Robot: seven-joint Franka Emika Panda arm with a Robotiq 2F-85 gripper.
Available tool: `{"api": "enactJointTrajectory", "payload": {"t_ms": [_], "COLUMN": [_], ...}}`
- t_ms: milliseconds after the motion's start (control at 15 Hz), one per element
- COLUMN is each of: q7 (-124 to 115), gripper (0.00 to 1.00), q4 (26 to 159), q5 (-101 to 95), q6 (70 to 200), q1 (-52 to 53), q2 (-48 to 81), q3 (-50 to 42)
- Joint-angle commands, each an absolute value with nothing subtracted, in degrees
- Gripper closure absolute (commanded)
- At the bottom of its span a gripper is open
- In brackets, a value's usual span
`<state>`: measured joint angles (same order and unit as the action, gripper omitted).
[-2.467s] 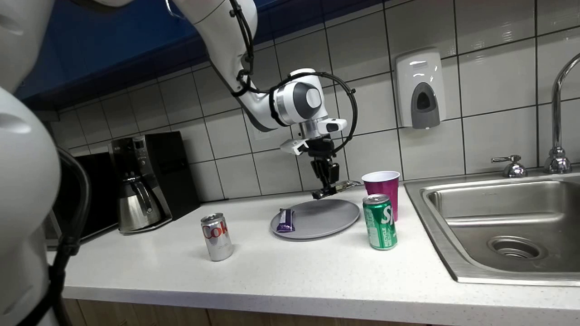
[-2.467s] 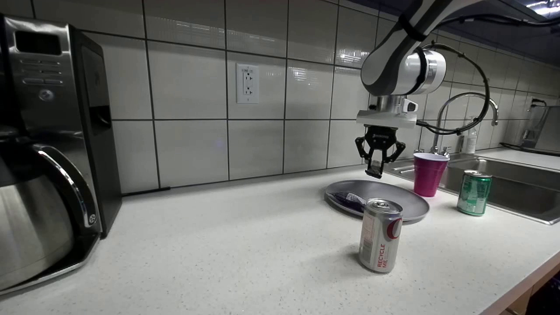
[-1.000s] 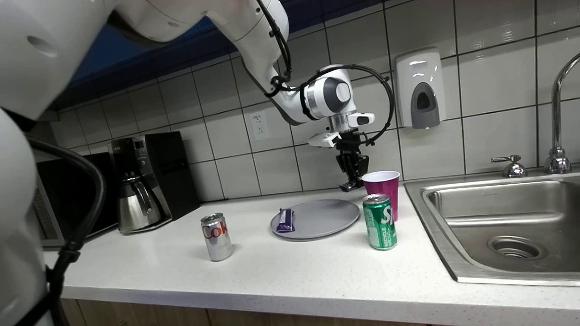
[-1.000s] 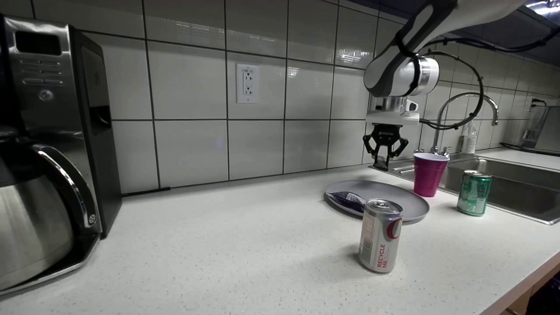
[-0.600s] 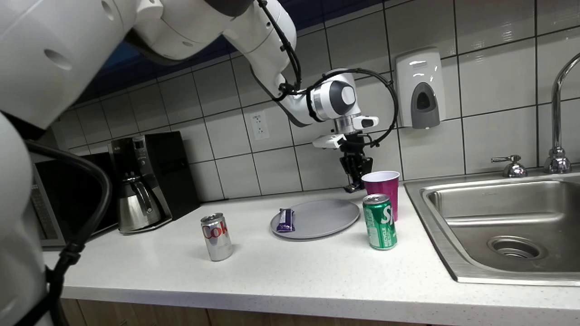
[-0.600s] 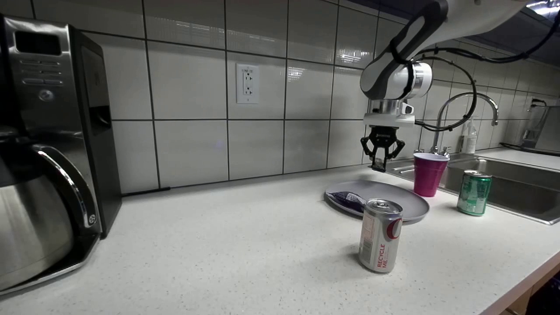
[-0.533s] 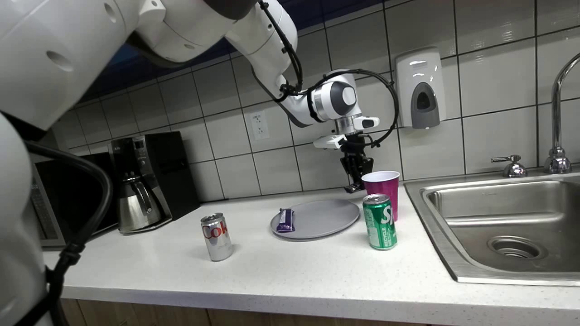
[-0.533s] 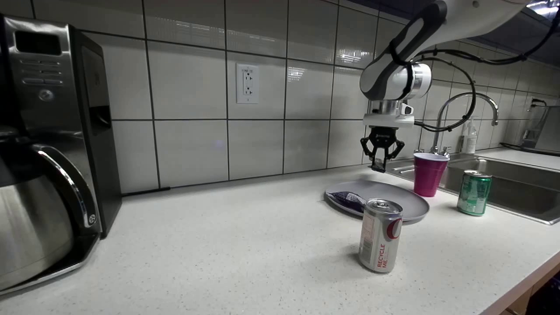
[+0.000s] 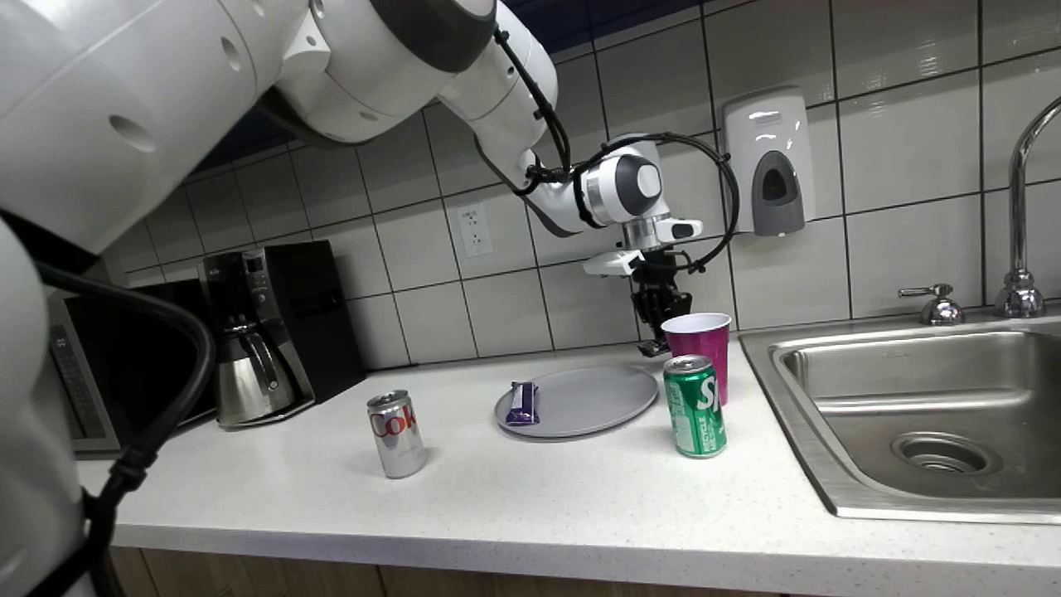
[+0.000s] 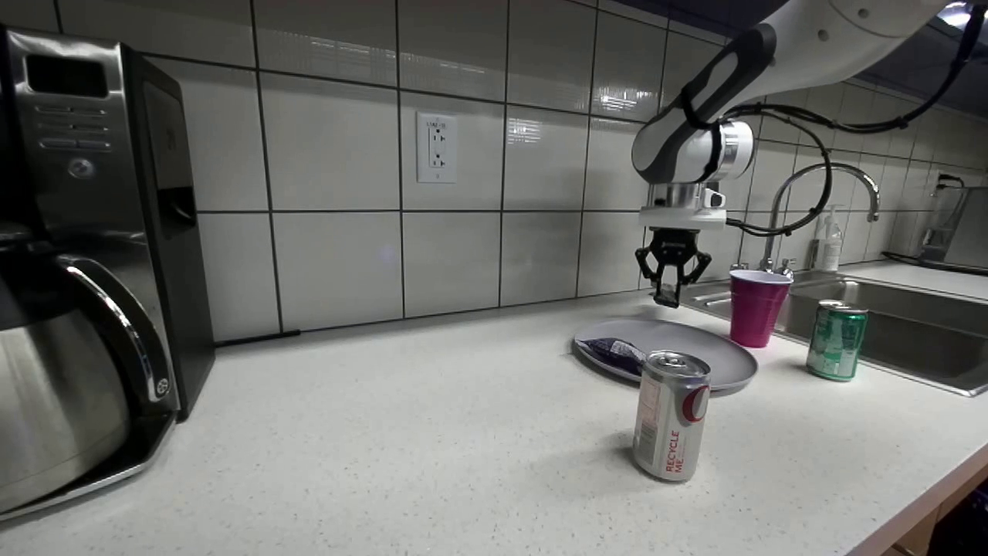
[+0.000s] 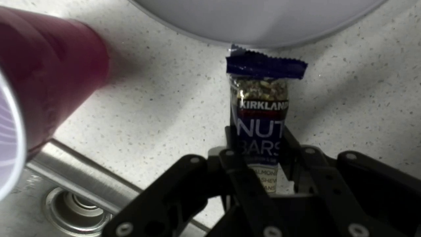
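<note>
The gripper (image 10: 668, 299) is partly closed, its jaws clamped on the two long sides of a nut bar (image 11: 260, 115). The bar is raised above the counter (image 9: 514, 506), its end near the rim of the gray plate (image 9: 597, 398). A pink cup (image 10: 760, 310) stands beside the gripper. A purple packet (image 9: 522, 405) lies on the plate. A green can (image 9: 695, 406) stands near the cup; a silver can (image 9: 396, 435) stands well apart from it.

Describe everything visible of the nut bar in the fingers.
The nut bar looks plastic-wrapped and shiny: dark blue, with white lettering, a clear patch showing nuts, and one zigzag crimped end that points toward the plate. Its other end is hidden. The fingers grip its long sides, holding it above the counter near the cup.
</note>
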<state>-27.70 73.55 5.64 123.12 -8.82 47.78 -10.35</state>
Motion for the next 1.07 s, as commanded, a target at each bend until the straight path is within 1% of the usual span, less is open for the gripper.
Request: {"api": "enactJointTrajectory", "payload": {"t_ms": [0,133,200,267,400,600,667,1000], "q7": [-25.85,-25.88,-26.03,-25.93,-26.06,-25.97,-25.71,-22.71], "gripper": [0.92,0.92,0.42,0.42,0.28,0.05,0.0,0.0], "q4": [68.11,67.19,66.9,66.5,66.23,66.59,66.86,69.44], "q5": [6.95,6.86,6.8,6.7,6.59,6.46,6.32,5.83], "q6": [119.41,118.95,118.82,118.55,118.37,118.52,118.53,119.69], "q1": [-10.28,-10.34,-10.3,-10.3,-10.22,-10.05,-9.96,-9.23], "q2": [50.36,50.99,51.18,51.42,51.63,51.29,51.04,49.09], "q3": [-9.45,-9.46,-9.51,-9.52,-9.6,-9.62,-9.61,-9.04]}}
